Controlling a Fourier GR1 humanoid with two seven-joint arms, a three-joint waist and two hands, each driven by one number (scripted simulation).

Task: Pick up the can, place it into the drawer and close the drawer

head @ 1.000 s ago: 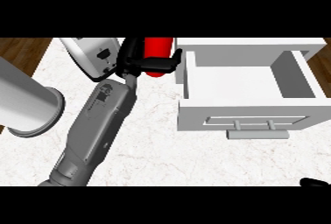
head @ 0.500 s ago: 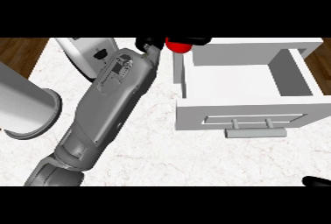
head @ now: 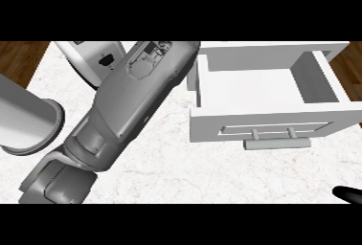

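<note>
Now we see our left forearm (head: 130, 105) stretching diagonally up across the marble counter (head: 184, 167), its hand beyond the top edge, so we cannot tell its grip. Neither does the can show. Beside it, the white drawer (head: 265, 127) stands open. Our right hand (head: 348, 194) barely shows at lower right, fingers unreadable.

marble counter (head: 212, 172), open drawer (head: 265, 103), grey cylinder (head: 25, 122)
</note>
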